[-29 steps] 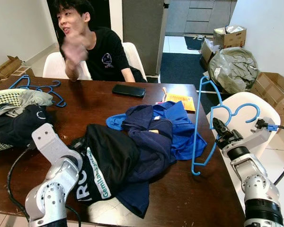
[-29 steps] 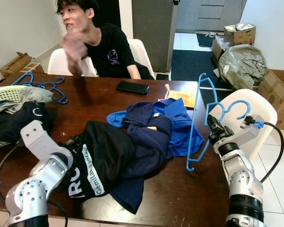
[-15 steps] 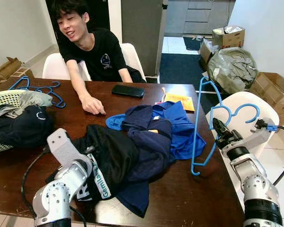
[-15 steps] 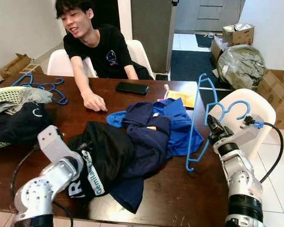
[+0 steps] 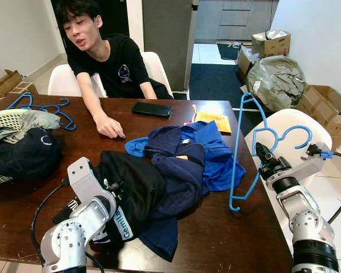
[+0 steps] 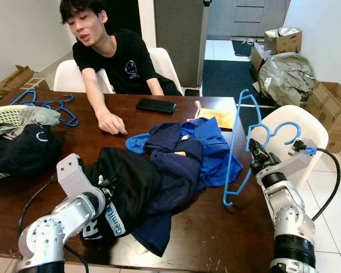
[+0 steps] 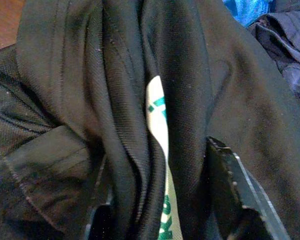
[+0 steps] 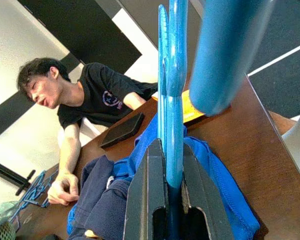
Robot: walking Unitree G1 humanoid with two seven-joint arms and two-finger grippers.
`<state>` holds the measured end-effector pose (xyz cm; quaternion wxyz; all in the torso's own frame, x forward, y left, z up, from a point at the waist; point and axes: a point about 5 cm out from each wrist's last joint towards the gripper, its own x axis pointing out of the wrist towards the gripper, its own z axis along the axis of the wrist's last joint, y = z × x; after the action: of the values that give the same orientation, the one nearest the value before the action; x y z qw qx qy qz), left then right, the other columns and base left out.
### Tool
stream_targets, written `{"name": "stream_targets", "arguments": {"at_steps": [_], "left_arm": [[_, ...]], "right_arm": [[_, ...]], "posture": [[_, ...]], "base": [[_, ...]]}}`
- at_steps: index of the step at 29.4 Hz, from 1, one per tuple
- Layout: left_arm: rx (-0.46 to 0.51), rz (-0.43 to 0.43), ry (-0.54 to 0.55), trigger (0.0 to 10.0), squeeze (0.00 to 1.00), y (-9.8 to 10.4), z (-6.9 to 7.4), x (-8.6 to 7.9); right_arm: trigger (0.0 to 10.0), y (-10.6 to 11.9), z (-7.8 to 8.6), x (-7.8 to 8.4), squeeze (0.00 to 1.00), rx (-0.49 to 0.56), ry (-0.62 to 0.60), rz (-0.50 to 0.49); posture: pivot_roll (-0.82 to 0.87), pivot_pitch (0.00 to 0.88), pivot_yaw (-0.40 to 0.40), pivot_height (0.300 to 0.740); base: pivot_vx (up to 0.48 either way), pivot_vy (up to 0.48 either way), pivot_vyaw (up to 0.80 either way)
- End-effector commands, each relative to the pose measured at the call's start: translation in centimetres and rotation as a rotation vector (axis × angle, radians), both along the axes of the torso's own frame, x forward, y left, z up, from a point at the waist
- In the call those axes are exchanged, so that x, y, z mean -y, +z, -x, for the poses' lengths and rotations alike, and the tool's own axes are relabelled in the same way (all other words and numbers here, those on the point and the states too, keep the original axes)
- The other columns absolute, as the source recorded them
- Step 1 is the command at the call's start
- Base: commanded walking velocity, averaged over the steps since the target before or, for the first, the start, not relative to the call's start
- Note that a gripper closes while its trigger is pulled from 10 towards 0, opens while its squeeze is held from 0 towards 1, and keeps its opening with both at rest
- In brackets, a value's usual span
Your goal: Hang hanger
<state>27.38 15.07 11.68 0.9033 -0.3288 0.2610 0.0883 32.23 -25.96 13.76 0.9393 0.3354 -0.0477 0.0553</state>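
A blue plastic hanger (image 5: 237, 153) stands upright over the table's right edge, hook pointing right. My right gripper (image 5: 260, 152) is shut on its curved shoulder, and in the right wrist view the black fingers (image 8: 142, 200) clamp the blue bar (image 8: 171, 100). My left gripper (image 7: 157, 150) is pushed into a black shirt (image 5: 139, 182) with white and green lettering at the table's near left. Its fingers (image 7: 230, 185) stand apart with a thick fold of the black cloth between them. A navy and blue heap of clothes (image 5: 187, 159) lies beside the shirt.
A person sits across the dark wooden table (image 5: 227, 239), one hand (image 5: 111, 126) flat on it. Nearby are a phone (image 5: 152, 109), an orange packet (image 5: 213, 120), more blue hangers (image 5: 42, 107) and a laundry basket (image 5: 3, 116). A white chair (image 5: 290, 128) stands behind the hanger.
My left arm has moved right, deeper into the black shirt. The person's raised hand came down onto the table and stayed. The right gripper and hanger have held still.
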Motion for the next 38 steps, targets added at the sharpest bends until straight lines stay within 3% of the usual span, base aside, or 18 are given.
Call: {"name": "stream_targets", "arguments": {"at_steps": [1,16,18,20,21,22,23,24,25,26,27,30,31,32,33,35,36,38], "left_arm": [[-0.056,0.076,-0.015,0.0,0.0,-1.4,1.1,1.7],[-0.001,0.013,0.008,0.0,0.0,-0.4,0.1,-0.1],[0.168,-0.163,0.001,0.0,0.0,3.3,-1.5,-1.7],[0.168,-0.163,0.001,0.0,0.0,3.3,-1.5,-1.7],[0.305,-0.29,0.008,0.0,0.0,6.7,-2.7,-2.7],[0.305,-0.29,0.008,0.0,0.0,6.7,-2.7,-2.7],[0.477,-0.437,0.017,0.0,0.0,11.5,-3.9,-3.6],[0.477,-0.437,0.017,0.0,0.0,11.5,-3.9,-3.6],[0.707,-0.599,0.022,0.0,0.0,17.9,-4.9,-3.6],[0.91,-0.729,0.02,0.0,0.0,23.6,-4.9,-2.9],[1.041,-0.809,0.015,0.0,0.0,27.3,-4.6,-2.1],[1.041,-0.809,0.015,0.0,0.0,27.3,-4.6,-2.1],[1.127,-0.827,0.0,0.0,0.0,29.6,-4.4,-1.2],[1.171,-0.842,-0.017,3.3,0.0,30.7,-4.4,-0.4],[1.205,-0.829,-0.038,7.5,0.0,31.5,-4.4,0.3],[1.205,-0.829,-0.038,7.5,0.0,31.5,-4.4,0.3],[1.232,-0.917,-0.042,10.0,0.0,32.3,-4.6,0.8],[1.232,-0.917,-0.042,10.0,0.0,32.3,-4.6,0.8]], "right_arm": [[10.0,-0.1,0.2,0.1,0.0,0.004,-0.011,-0.003],[10.0,-0.1,0.0,0.0,0.0,0.002,-0.017,-0.006],[10.0,-0.2,0.0,-0.1,0.0,0.001,-0.017,-0.009],[10.0,-0.2,0.0,-0.1,0.0,0.001,-0.017,-0.009],[10.0,-0.3,-0.1,-0.1,0.0,0.0,-0.017,-0.012],[10.0,-0.3,-0.1,-0.1,0.0,0.0,-0.017,-0.012],[10.0,-0.4,-0.1,-0.1,0.0,-0.001,-0.018,-0.015],[10.0,-0.4,-0.1,-0.1,0.0,-0.001,-0.018,-0.015],[10.0,-0.6,-0.2,-0.2,0.0,-0.003,-0.018,-0.02],[10.0,-0.7,-0.3,-0.3,0.0,-0.005,-0.018,-0.024],[10.0,-0.8,-0.4,-0.4,0.0,-0.006,-0.017,-0.025],[10.0,-0.8,-0.4,-0.4,0.0,-0.006,-0.017,-0.025],[10.0,-1.0,-0.4,-0.5,0.0,-0.008,-0.017,-0.026],[10.0,-1.0,-0.4,-0.5,0.0,-0.008,-0.018,-0.026],[10.0,-1.1,-0.4,-0.5,0.0,-0.009,-0.02,-0.027],[10.0,-1.1,-0.4,-0.5,0.0,-0.009,-0.02,-0.027],[10.0,-1.2,-0.4,-0.5,0.0,-0.01,-0.023,-0.028],[10.0,-1.2,-0.4,-0.5,0.0,-0.01,-0.023,-0.028]], "posture": [[-0.04,0.038,0.007,0.74],[-0.03,0.027,0.01,0.74],[-0.04,0.016,0.011,0.74],[-0.04,0.016,0.011,0.74],[-0.03,0.004,0.009,0.74],[-0.03,0.004,0.009,0.74],[-0.02,0.0,0.006,0.74],[-0.02,0.0,0.006,0.74],[-0.01,0.0,0.003,0.74],[-0.01,0.0,0.005,0.74],[-0.01,0.0,0.006,0.74],[-0.01,0.0,0.006,0.74],[-0.01,0.0,0.007,0.74],[-0.02,0.0,0.011,0.74],[-0.02,0.0,0.013,0.74],[-0.02,0.0,0.013,0.74],[-0.02,0.0,0.015,0.74],[-0.02,0.0,0.015,0.74]], "base": [[0.0,0.0,0.0],[0.0,0.0,0.0],[0.0,0.0,0.0],[0.0,0.0,0.0],[0.0,0.0,0.0],[0.0,0.0,0.0],[0.0,0.0,0.0],[0.0,0.0,0.0],[0.0,0.0,0.0],[0.0,0.0,0.0],[0.0,0.0,0.0],[0.0,0.0,0.0],[0.0,0.0,0.0],[0.0,0.0,0.0],[0.0,0.0,0.0],[0.0,0.0,0.0],[0.0,0.0,0.0],[0.0,0.0,0.0]]}}
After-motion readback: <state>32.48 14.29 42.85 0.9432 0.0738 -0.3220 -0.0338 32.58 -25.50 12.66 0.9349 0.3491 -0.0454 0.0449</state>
